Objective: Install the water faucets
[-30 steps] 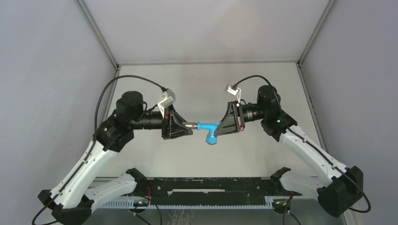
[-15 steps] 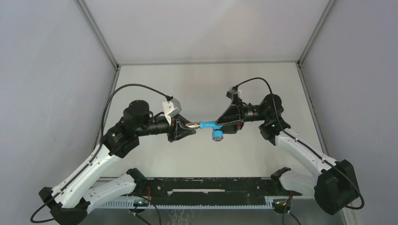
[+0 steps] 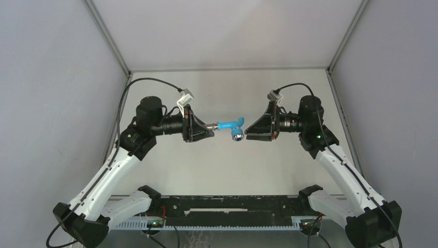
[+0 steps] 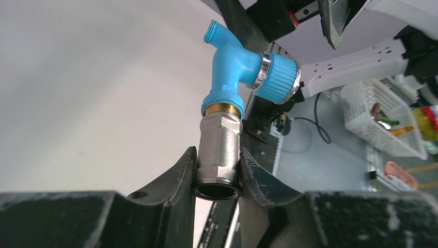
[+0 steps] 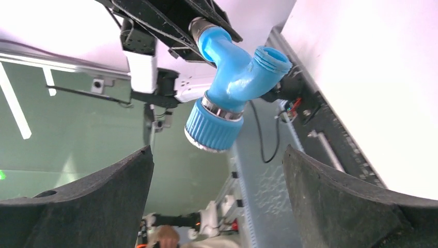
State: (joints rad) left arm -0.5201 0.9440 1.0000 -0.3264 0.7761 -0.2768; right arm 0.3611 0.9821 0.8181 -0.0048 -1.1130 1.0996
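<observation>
Left tool [image 3: 209,126] pinches the grey metal fitting [image 4: 220,150], likely bracing it in mid-air over the desk [image 3: 232,170] for threading; the blue tap [image 3: 229,124] sits in its end, long axis left to right, ribbed cap angled nearward, open mouth facing the far side; the right tool [image 3: 248,133] gapes wide and empty just beside

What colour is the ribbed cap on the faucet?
The ribbed cap is bright blue, with a silver ring behind it; clearest in the right wrist view.
</observation>
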